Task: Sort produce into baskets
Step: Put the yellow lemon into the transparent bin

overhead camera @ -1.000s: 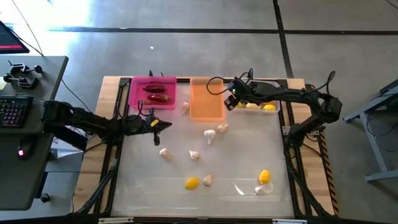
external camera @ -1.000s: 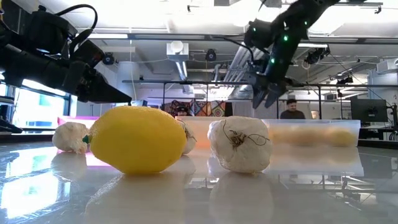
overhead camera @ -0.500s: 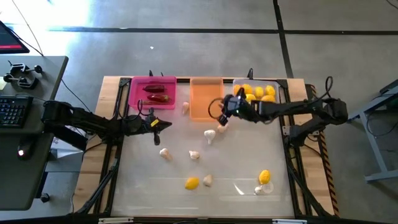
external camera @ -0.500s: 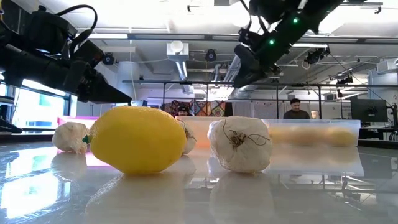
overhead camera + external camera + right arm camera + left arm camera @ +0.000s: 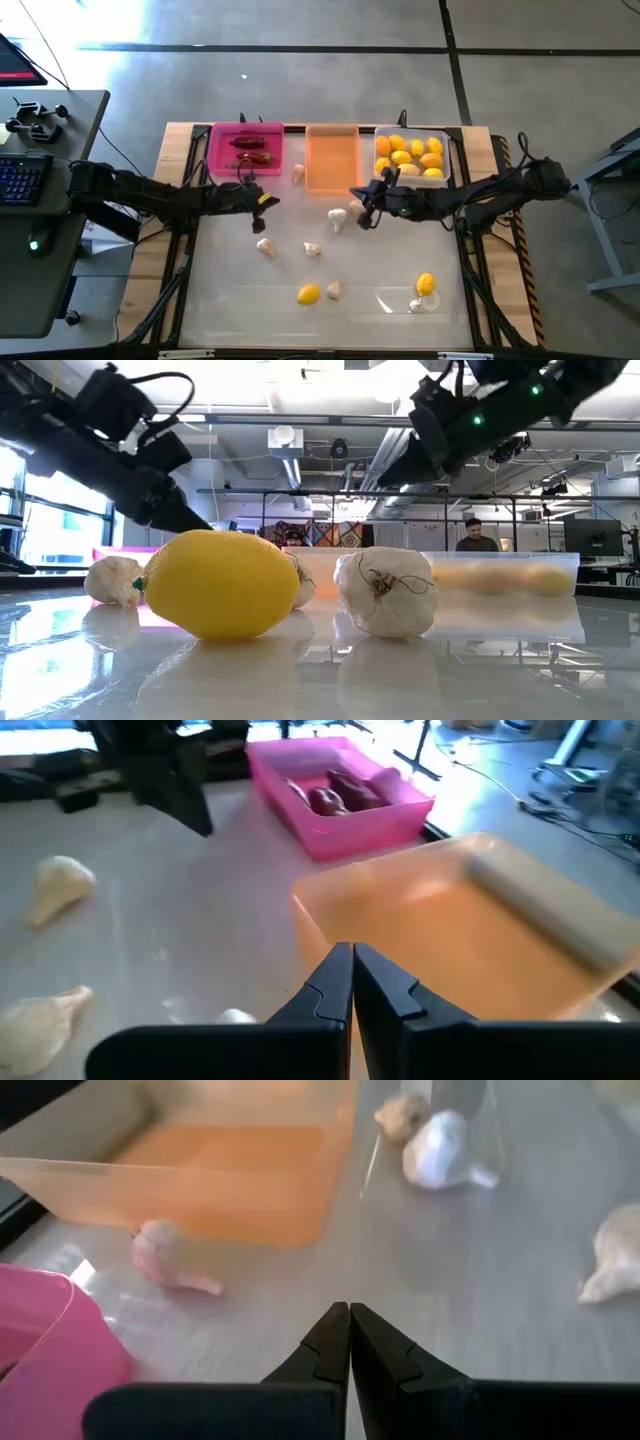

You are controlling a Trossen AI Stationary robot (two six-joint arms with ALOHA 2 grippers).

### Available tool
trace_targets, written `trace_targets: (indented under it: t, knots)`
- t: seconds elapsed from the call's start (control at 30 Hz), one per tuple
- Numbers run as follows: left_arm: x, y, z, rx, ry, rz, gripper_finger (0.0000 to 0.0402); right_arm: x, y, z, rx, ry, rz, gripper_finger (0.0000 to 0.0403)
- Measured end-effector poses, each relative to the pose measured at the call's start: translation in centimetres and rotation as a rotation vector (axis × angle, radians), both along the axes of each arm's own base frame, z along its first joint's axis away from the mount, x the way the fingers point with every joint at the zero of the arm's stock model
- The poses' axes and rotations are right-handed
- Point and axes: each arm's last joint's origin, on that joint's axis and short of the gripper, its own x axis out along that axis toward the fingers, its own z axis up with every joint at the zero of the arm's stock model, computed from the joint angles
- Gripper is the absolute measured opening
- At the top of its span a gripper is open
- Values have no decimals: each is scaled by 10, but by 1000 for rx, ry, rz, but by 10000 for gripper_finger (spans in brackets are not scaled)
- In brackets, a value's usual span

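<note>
My left gripper [image 5: 266,199] [image 5: 350,1310] is shut on nothing, above the table just near of the pink basket [image 5: 245,150], which holds dark red chilis [image 5: 250,150]. My right gripper [image 5: 360,205] [image 5: 352,952] is shut on nothing and hangs well above the table [image 5: 388,472], by the near right corner of the orange basket [image 5: 331,158]. The clear basket [image 5: 410,157] holds several lemons. Garlic bulbs [image 5: 338,216] [image 5: 298,173] [image 5: 265,246] [image 5: 313,249] [image 5: 334,289] and two lemons [image 5: 309,294] [image 5: 425,284] lie loose on the table.
A clear plastic scrap [image 5: 420,303] lies by the near right lemon. In the left wrist view two garlic bulbs [image 5: 440,1150] [image 5: 400,1115] lie just right of the orange basket. A desk with a keyboard [image 5: 20,175] stands left of the table. A person [image 5: 478,538] is far behind.
My right gripper has gone from over the clear basket toward the table's near edge and its left, past the orange basket's near right corner, and has shut on nothing. The lemons in the clear basket now show. My left arm has raised its wrist a little.
</note>
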Motion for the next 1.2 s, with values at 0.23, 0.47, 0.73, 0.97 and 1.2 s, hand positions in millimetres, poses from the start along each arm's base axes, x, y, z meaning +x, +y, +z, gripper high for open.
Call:
trace_targets:
  t: [0.23, 0.47, 0.73, 0.97, 1.2]
  knots:
    - [11, -3, 12, -53, 52, -112, 0, -6, 1, -9, -48, -44, 90, 0]
    - [23, -12, 31, -62, 24, -174, 0, -6, 1, -10, -72, -14, 106, 0]
    - [29, -24, 42, -84, 16, -241, 0, -6, -3, -10, -132, 14, 116, 0]
    - [32, -40, 49, -158, 9, -256, 20, -6, -13, -9, -134, 3, 75, 0]
    - [33, -65, 43, -234, 17, -298, 87, -4, -22, -3, -193, -35, 85, 0]
